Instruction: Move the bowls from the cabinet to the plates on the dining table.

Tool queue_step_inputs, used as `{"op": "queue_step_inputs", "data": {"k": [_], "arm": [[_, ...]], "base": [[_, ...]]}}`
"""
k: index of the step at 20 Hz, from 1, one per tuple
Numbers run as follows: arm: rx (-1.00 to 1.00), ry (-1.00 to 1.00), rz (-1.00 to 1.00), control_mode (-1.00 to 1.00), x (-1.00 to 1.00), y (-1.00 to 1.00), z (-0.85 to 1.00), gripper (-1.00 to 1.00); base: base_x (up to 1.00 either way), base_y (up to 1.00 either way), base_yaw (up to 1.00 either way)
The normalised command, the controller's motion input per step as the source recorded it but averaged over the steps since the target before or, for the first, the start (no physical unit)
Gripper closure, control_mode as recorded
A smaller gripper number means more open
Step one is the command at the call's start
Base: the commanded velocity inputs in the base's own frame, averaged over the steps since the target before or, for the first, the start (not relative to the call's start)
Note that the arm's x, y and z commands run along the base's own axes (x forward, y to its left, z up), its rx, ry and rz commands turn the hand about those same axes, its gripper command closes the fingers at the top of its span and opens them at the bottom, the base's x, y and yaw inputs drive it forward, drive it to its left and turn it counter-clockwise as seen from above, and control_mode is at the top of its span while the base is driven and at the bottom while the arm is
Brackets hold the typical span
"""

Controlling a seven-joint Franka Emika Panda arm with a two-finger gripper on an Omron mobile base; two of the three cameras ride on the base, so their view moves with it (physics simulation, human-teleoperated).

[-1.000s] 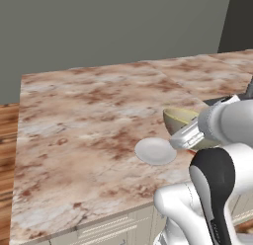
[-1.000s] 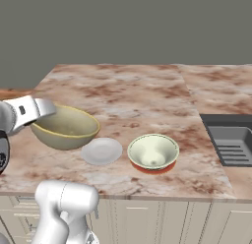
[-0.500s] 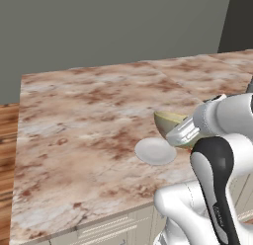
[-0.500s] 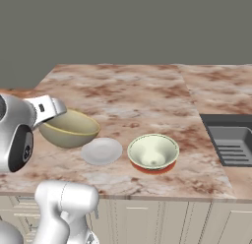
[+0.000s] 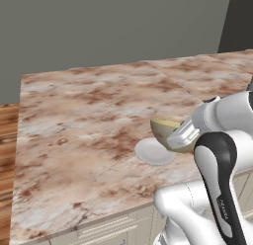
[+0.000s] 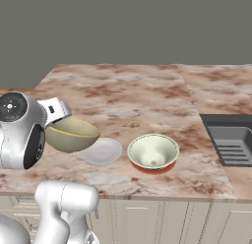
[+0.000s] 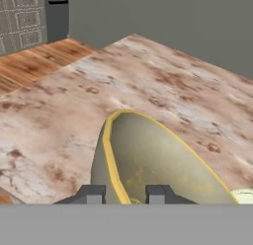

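Dining table (image 6: 147,95): it is carrying everything here; its pink-brown marbled top is spreading wide, and the other places below are given from the empty plate lying near its front edge.
Sink (image 6: 231,139): it is sitting in the top far to the right of the empty plate, past the cream bowl.
Olive bowl (image 6: 71,135): the arm is holding it in the air, just left of the empty plate and a little above it; it is tilting, with the yellowish rim partly turned to the side.
Cream bowl (image 6: 153,150): it is standing upright just right of the empty plate, on a plate whose red-orange edge (image 6: 155,170) is showing under it; this half of the task seems done.
Empty plate (image 6: 102,151): it is lying flat and pale, with nothing on it; it is probably waiting for the olive bowl.
Gripper (image 7: 123,194): its jaws are standing narrow and pinching the wall of the olive bowl at the rim, one fingertip (image 7: 91,193) outside and one inside.
Step in hand: I judge the arm is carrying the olive bowl sideways toward the empty plate.
How to do it well: bring the bowl level first, centre its base over the plate, lower slowly until it is resting, and only then open the jaws; the plate is narrower than the bowl's rim, so a tilted landing may push it or leave the bowl hanging over the edge.
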Motion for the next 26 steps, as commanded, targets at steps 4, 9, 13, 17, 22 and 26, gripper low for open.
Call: {"op": "queue_step_inputs", "data": {"k": [4,9,13,17,22,26], "arm": [[0.00,-0.06,0.06,-1.00,0.18,0.00,-0.28,1.00],[-0.01,-0.07,0.05,-1.00,0.27,0.00,-0.46,1.00],[-0.03,-0.04,0.02,-1.00,0.19,0.00,-0.54,1.00],[-0.02,-0.07,0.00,-1.00,0.06,-0.03,-0.42,1.00],[-0.01,-0.15,0.01,-1.00,0.01,0.00,-0.23,1.00],[0.00,-0.17,0.02,-1.00,0.00,0.00,-0.43,1.00]], "base": [[0.00,0.00,0.00],[0.00,0.00,0.00],[0.00,0.00,0.00],[0.00,0.00,0.00],[0.00,0.00,0.00],[0.00,0.00,0.00]]}}
